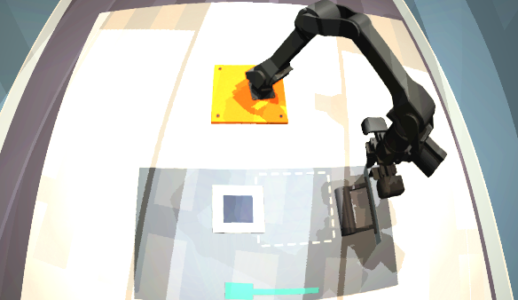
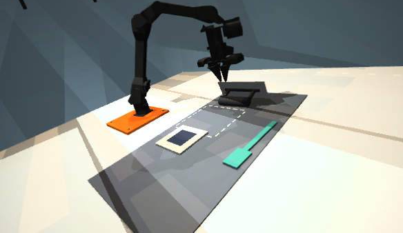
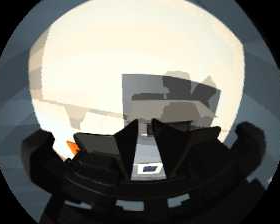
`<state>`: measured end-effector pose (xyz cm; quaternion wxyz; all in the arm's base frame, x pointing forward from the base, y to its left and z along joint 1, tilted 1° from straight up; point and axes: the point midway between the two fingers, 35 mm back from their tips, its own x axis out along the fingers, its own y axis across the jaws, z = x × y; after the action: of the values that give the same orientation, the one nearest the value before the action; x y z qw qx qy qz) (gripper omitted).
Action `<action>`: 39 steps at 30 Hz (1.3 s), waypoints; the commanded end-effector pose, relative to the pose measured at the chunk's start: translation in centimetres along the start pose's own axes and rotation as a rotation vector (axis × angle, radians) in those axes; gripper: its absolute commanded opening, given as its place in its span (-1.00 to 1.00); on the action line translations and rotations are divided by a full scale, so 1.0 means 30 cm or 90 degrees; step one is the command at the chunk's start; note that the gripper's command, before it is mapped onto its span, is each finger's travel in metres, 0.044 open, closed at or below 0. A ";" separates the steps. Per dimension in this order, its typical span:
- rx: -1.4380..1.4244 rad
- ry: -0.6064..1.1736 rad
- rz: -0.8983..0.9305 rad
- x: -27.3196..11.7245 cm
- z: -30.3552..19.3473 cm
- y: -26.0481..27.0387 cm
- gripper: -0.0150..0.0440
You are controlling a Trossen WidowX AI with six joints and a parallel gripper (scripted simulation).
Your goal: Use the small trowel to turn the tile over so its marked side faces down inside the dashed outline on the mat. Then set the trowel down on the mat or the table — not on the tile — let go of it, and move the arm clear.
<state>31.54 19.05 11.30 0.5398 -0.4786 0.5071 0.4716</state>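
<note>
The tile (image 1: 238, 209) (image 2: 181, 137) (image 3: 150, 169) lies flat on the mat, a pale square with its dark centre square facing up. Its edge slightly overlaps one side of the dashed outline (image 1: 328, 175) (image 2: 244, 112). A dark trowel-like tool (image 1: 373, 210) (image 2: 241, 85) (image 3: 166, 107), a grey plate with a round bar handle, stands on the mat beyond the outline, its plate tilted up. My gripper (image 1: 370, 165) (image 2: 223, 80) (image 3: 144, 121) is slightly open and empty, just above the plate's upper corner near the base side. I cannot tell if the tips touch it.
A teal flat tool (image 1: 239, 290) (image 2: 237, 158) with a square blade and thin handle lies near the mat's far-from-base edge. The grey mat (image 1: 177, 259) (image 2: 155, 177) lies under these things. The arm's orange base plate (image 1: 222, 95) (image 2: 121, 122) is beside the mat.
</note>
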 end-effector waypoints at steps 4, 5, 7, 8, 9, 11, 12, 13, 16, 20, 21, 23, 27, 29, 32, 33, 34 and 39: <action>0.003 0.000 0.005 0.009 0.002 0.003 -0.15; 0.003 0.000 0.005 0.009 0.002 0.003 -0.15; 0.003 0.000 0.005 0.009 0.002 0.003 -0.15; 0.003 0.000 0.005 0.009 0.002 0.003 -0.15; 0.003 0.000 0.005 0.009 0.002 0.003 -0.15; 0.003 0.000 0.005 0.009 0.002 0.003 -0.15; 0.003 0.000 0.005 0.009 0.002 0.003 -0.15; 0.003 0.000 0.005 0.009 0.002 0.003 -0.15; 0.003 0.000 0.005 0.009 0.002 0.003 -0.15; 0.003 0.000 0.005 0.009 0.002 0.003 -0.15; 0.003 0.000 0.005 0.009 0.002 0.003 -0.15; 0.003 0.000 0.005 0.009 0.002 0.003 -0.15; 0.003 0.000 0.005 0.009 0.002 0.003 -0.15; 0.003 0.000 0.005 0.009 0.002 0.003 -0.15; 0.003 0.000 0.005 0.009 0.002 0.003 -0.15; 0.003 0.000 0.005 0.009 0.002 0.003 -0.15; 0.003 0.000 0.005 0.009 0.002 0.003 -0.15; 0.002 -0.001 0.004 -0.001 0.042 0.003 -0.15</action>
<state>31.59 19.37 11.38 0.5411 -0.4773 0.5079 0.4706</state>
